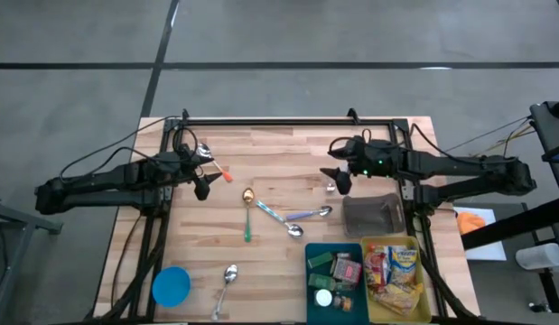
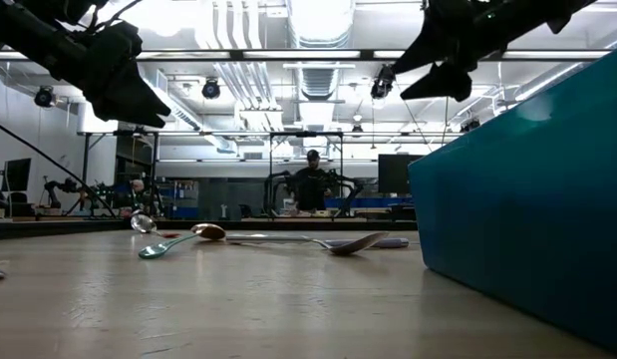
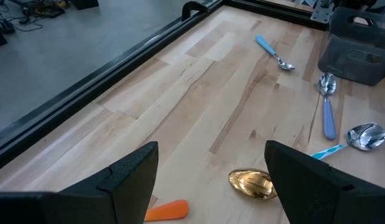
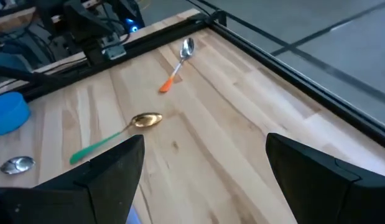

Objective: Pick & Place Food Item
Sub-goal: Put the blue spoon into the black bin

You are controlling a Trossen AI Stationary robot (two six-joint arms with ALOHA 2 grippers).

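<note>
Both grippers hang wide and empty: right gripper (image 1: 339, 178) near two o'clock over the worktop (image 1: 279, 153), left gripper (image 1: 201, 176) at ten. Spoons (image 1: 302, 215) lie between the right gripper and the food bin (image 1: 398, 282) at five; I judge a low sweep could scatter them.

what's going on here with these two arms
Nothing is being held right now. Both arms hang above the wooden table, each hand open and empty: the left hand near the orange-handled spoon, the right hand near the grey container. More spoons lie mid-table, including a green-handled one. A teal bin and a yellow bin of food packets sit at the table's edge, untouched, with a blue bowl at the other corner.
</note>
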